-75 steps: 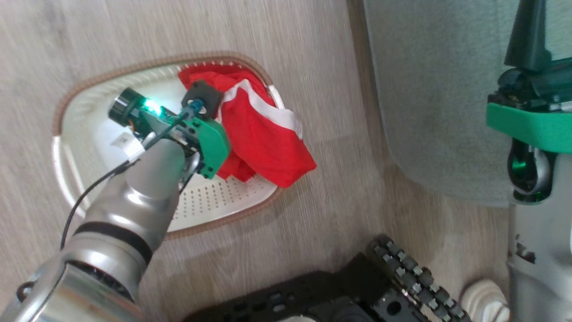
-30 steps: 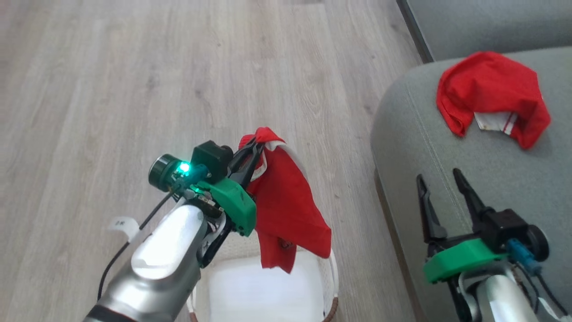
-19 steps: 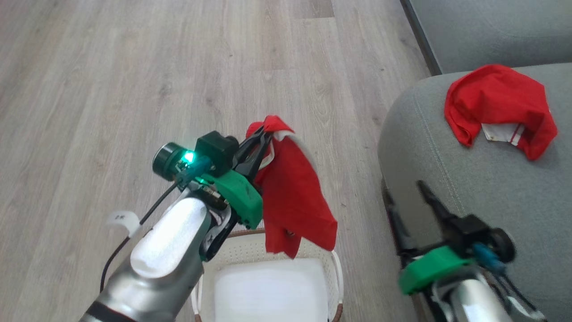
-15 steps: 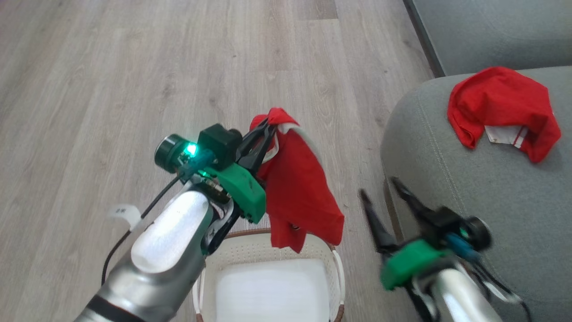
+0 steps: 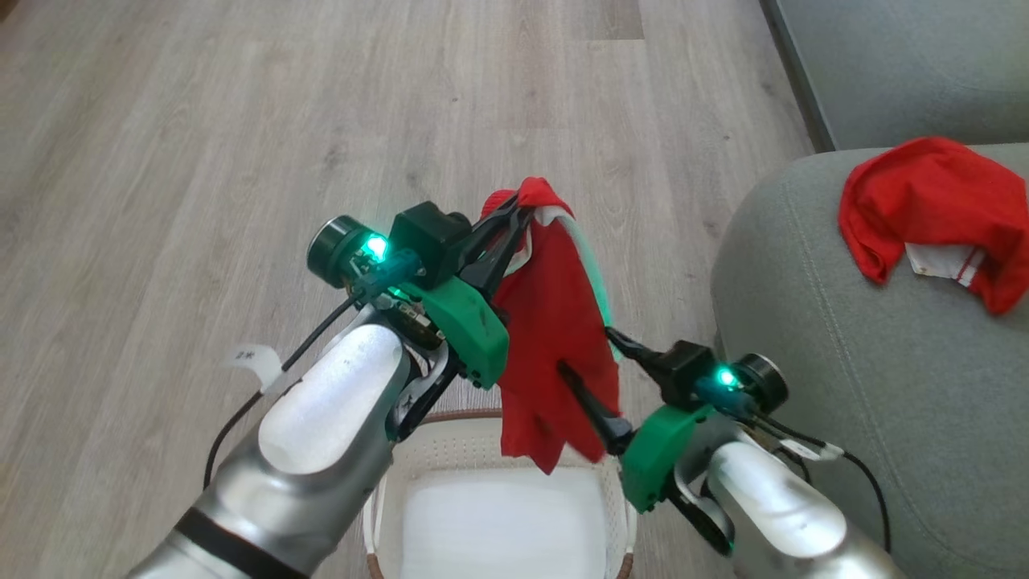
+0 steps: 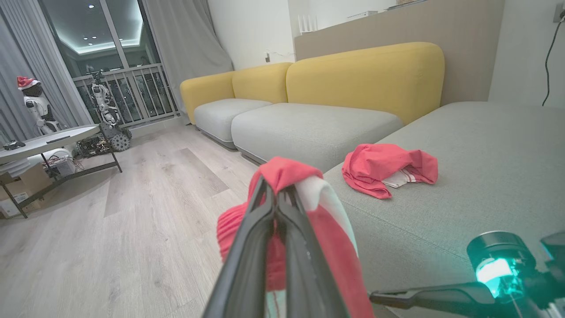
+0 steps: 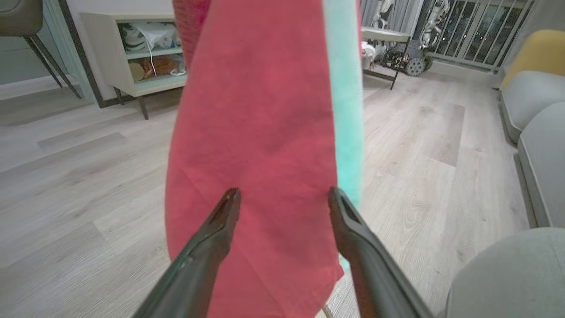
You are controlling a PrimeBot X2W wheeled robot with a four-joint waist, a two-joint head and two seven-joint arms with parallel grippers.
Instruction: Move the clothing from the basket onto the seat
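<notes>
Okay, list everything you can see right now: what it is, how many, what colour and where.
floor: one, pale wood, all around
seat: one, grey-green, robot's right
basket: one, cream, brown rim, on floor
hanging garment: one, red with white trim, above basket
second garment: one, red, crumpled on seat
sofa: one, yellow backs, grey cushions, beyond seat
table: one, pale top, by window
left hand: one, shut on hanging garment's top
right hand: one, open, tips by hanging garment's lower part
</notes>
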